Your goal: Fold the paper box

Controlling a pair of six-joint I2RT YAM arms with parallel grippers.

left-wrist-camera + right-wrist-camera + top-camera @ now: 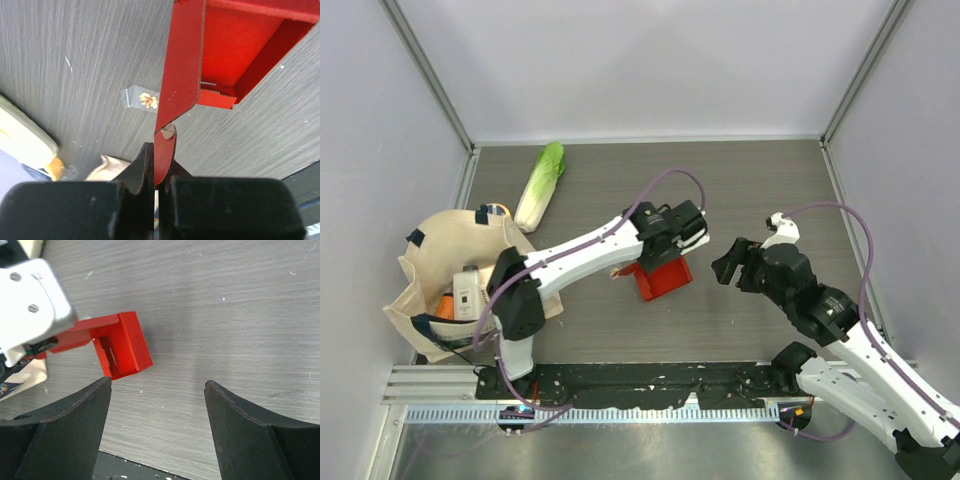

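Paper box (pixel 663 280) sits about mid-table (pixel 760 190), red, partly folded: walls up into a small open tray, one long flap sticking out. Can't tell if it rests on the surface or is lifted a bit. Left gripper (pixel 662 258) is pinched tight on that flap, fingers (pixel 142 167) pressed to both faces of the card, and the rest of the box (pixel 225 45) hangs off beyond the tips. Right gripper (pixel 730 265) is just right of the box, apart from it, with the jaws spread wide and nothing between them; in its wrist view the box (pixel 122 347) lies ahead and to the left of the gap (pixel 157 390). Beige tote bag (pixel 450 270) at left edge with stuff inside. Napa cabbage (pixel 540 185) far-left of the box. Small clear wrapper scrap (pixel 142 99) on table beside the flap.
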